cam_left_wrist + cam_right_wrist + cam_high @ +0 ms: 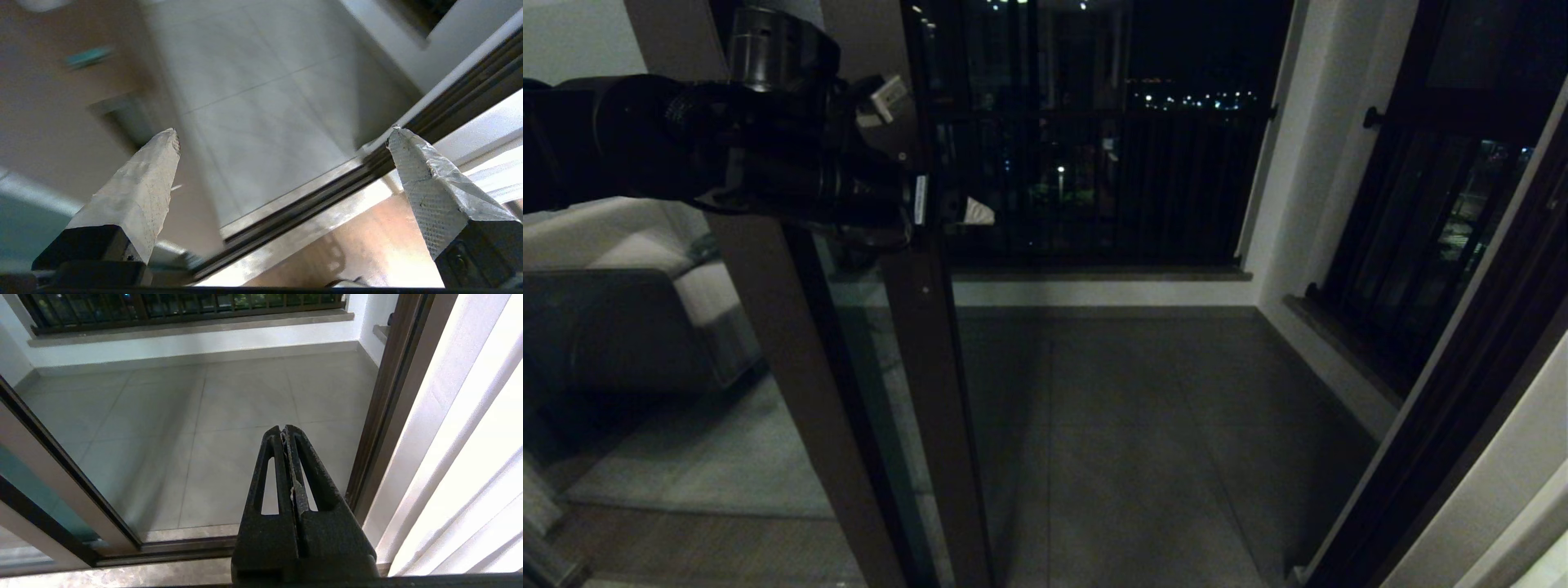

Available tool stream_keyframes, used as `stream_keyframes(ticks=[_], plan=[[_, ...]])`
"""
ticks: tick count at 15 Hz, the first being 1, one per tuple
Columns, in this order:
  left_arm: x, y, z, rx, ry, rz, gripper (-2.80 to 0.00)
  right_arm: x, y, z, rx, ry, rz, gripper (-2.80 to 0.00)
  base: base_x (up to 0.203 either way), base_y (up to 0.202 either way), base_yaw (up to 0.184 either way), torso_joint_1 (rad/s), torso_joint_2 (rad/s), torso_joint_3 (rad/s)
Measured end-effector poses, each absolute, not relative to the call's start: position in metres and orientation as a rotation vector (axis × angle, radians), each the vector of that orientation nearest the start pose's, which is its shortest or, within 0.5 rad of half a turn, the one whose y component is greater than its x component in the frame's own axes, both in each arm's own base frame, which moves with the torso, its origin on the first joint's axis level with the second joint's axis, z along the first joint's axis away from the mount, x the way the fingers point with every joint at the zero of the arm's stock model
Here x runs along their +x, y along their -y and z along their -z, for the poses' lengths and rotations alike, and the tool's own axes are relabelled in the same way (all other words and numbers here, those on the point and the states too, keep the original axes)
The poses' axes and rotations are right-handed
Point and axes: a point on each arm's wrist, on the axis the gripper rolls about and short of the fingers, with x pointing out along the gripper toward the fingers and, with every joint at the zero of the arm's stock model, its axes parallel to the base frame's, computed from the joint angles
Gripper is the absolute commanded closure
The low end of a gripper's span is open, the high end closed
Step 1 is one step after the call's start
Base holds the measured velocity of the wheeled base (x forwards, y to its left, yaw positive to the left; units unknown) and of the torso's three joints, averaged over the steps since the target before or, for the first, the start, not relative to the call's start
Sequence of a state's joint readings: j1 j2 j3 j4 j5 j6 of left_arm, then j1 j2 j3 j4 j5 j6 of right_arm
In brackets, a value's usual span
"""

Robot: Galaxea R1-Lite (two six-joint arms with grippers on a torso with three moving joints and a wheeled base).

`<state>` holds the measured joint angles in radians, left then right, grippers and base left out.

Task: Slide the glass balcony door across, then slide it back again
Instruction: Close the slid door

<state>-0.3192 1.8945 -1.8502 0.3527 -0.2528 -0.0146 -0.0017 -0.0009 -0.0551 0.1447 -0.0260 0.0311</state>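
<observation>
My left gripper (947, 208), with tape-wrapped fingers spread wide and holding nothing, sits up against the edge stile of the tall glass balcony door in its dark brown frame (927, 343). That stile runs upright from floor to above my view, at the left of the open doorway. I judge the coming push must go sideways, square to that long axis, and the left arm is the nearer. My black right gripper (286, 435) hangs parked with fingers pressed together, near the door's jamb side.
</observation>
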Motion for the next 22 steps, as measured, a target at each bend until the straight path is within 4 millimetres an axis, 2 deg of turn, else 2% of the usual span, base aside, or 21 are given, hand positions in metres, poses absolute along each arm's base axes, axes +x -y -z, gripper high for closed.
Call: stream_keyframes(ticks=[6, 17, 22], plan=[[0.351, 0.116, -0.31, 0.008, -0.41, 0.554, -2.8, -0.028, 0.001, -0.076, 0.03, -0.089, 0.029, 0.0, 0.0, 0.0, 0.0, 0.0, 0.0, 0.0], [0.367, 0.121, -0.301, 0.015, -0.391, 0.56, -2.8, -0.028, 0.001, -0.076, 0.029, -0.088, 0.029, 0.0, 0.0, 0.0, 0.0, 0.0, 0.0, 0.0], [0.359, 0.115, -0.301, 0.041, -0.398, 0.551, -2.8, -0.028, 0.001, -0.076, 0.03, -0.088, 0.029, 0.0, 0.0, 0.0, 0.0, 0.0, 0.0, 0.0]])
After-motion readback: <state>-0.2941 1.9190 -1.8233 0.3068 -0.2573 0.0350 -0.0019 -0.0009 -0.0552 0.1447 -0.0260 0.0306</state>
